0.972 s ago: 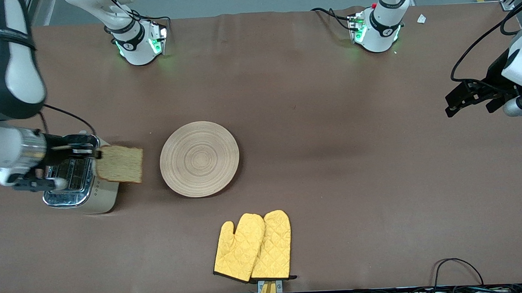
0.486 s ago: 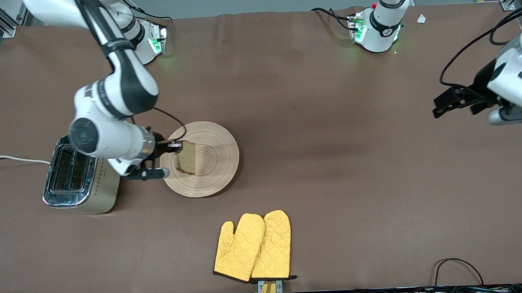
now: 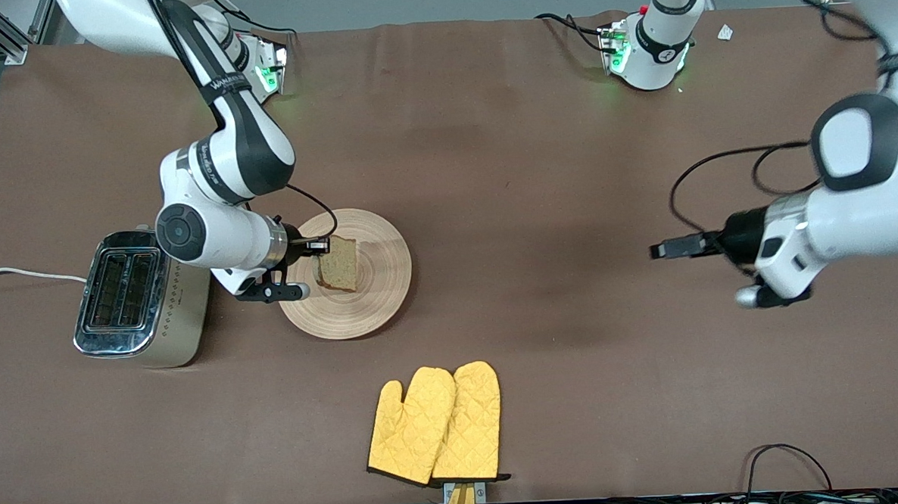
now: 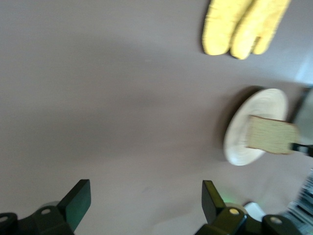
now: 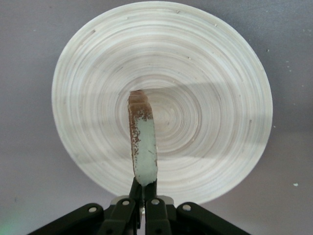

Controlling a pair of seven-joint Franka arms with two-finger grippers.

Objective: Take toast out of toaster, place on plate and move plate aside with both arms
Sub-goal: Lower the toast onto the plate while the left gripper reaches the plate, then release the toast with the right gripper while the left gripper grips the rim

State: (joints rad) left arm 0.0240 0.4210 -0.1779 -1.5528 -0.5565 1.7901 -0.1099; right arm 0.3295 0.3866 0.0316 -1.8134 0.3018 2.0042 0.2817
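The round beige wooden plate (image 3: 367, 286) lies near the table's middle, beside the toaster. My right gripper (image 3: 314, 246) is shut on the toast (image 3: 339, 263), a brown speckled slice, and holds it on edge just over the plate's middle. The right wrist view shows the toast (image 5: 142, 142) edge-on between the shut fingers, over the plate (image 5: 205, 78). My left gripper (image 3: 665, 249) hangs open and empty over bare table toward the left arm's end. Its wrist view (image 4: 144, 205) shows the wide-open fingers, with the plate (image 4: 254, 105) and toast (image 4: 271, 135) far off.
A silver two-slot toaster (image 3: 136, 300) stands beside the plate toward the right arm's end, its white cord trailing off the table's edge. A pair of yellow oven mitts (image 3: 437, 423) lies nearer the camera than the plate, also in the left wrist view (image 4: 242, 24).
My right gripper carried the toast from over the toaster to over the plate's middle. My left arm swung in from the table's end toward the middle and dropped lower.
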